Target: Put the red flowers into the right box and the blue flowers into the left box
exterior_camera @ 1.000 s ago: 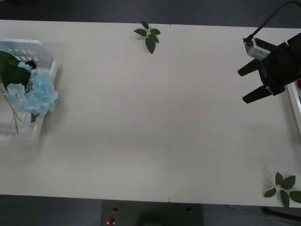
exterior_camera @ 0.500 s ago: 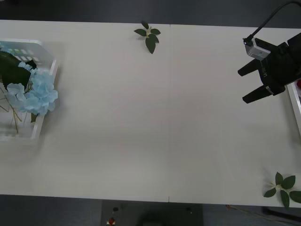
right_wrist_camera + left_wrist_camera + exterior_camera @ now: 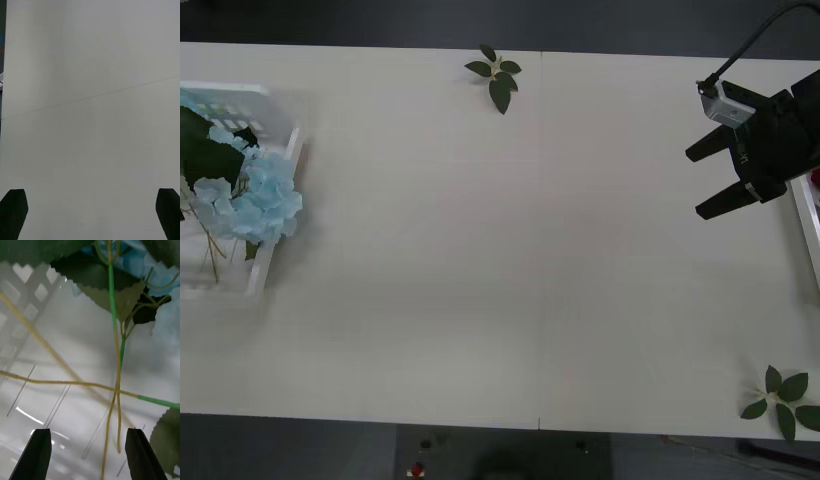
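**Blue flowers in the left box, right pincer over bare bench**

The blue flowers (image 3: pixel 258 198) lay in the left box (image 3: pixel 284 160) at the bench's (image 3: pixel 510 250) left edge, their pale heads spilling over the box's inner rim, with dark leaves behind them. Their thin stems (image 3: pixel 114 363) ran lengthwise over the box's slotted bottom, crossing each other. The left pincer (image 3: pixel 88 453) hung just above those stems, its black fingers spread and holding nothing. The right pincer (image 3: pixel 710 180) hovered at the far right with fingers apart and empty, pointing toward the bench's middle, beside the thin rim of the right box (image 3: pixel 807 225). Loose leaf sprigs (image 3: pixel 495 75) lay at the far edge and the near right corner.
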{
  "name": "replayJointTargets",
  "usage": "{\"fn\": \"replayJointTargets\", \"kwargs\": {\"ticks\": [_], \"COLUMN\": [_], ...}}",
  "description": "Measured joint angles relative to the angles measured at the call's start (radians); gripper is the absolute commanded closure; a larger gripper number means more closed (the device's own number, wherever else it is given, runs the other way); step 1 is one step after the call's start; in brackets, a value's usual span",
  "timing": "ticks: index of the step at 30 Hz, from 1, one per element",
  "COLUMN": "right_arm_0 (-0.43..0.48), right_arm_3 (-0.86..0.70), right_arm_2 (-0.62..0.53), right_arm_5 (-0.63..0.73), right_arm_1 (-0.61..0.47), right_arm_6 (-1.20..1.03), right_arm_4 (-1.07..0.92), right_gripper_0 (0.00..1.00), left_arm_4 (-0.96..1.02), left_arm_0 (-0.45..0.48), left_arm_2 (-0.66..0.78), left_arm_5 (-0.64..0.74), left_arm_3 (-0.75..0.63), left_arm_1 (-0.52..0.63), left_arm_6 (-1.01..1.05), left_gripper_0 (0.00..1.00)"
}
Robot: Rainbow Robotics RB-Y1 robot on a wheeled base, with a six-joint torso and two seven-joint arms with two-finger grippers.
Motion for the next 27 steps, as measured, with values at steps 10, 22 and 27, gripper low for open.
{"fn": "replayJointTargets", "kwargs": {"ticks": [10, 22, 27], "right_arm_0": [0.0, 0.0, 0.0], "right_arm_3": [0.0, 0.0, 0.0], "right_arm_2": [0.0, 0.0, 0.0], "right_arm_5": [0.0, 0.0, 0.0], "right_arm_1": [0.0, 0.0, 0.0], "right_arm_6": [0.0, 0.0, 0.0], "right_arm_4": [0.0, 0.0, 0.0], "right_gripper_0": [0.0, 0.0, 0.0], "left_arm_4": [0.055, 0.431, 0.699], "left_arm_0": [-0.011, -0.012, -0.033], "left_arm_2": [0.291, 0.281, 0.332], "left_arm_5": [0.435, 0.467, 0.458], "left_arm_3": [-0.179, -0.247, -0.249], "left_arm_1": [-0.01, -0.01, -0.01], "left_arm_6": [-0.211, -0.211, -0.257], "left_gripper_0": [0.43, 0.44, 0.43]}}
